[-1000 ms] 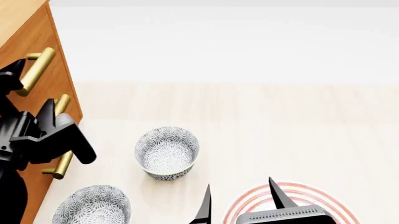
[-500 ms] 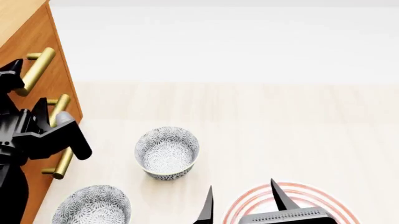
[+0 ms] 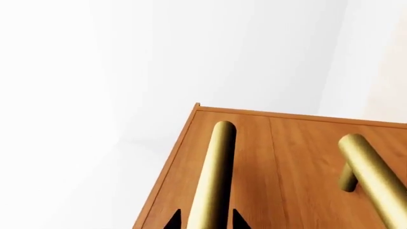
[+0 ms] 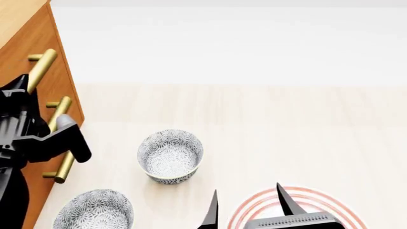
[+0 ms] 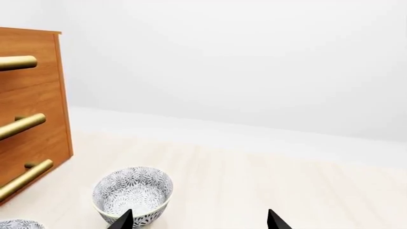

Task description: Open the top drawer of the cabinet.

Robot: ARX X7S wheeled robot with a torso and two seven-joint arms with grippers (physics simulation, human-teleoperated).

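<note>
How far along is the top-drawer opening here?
Approach done: the left gripper straddles the brass handle of the top drawer, fingertips either side, not visibly clamped. In hand: closing on it. Left: the whole pull; the drawer sits flush in the cabinet.

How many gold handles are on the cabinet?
3. Top handle, middle handle and bottom handle sit stacked on the cabinet front, one per drawer. None seem hidden.

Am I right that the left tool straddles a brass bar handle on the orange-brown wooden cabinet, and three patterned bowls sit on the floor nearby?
Not quite: the head view shows two patterned bowls, not three. The rest holds: in the left wrist view the left tool straddles a brass bar handle on the orange-brown wooden cabinet.
</note>
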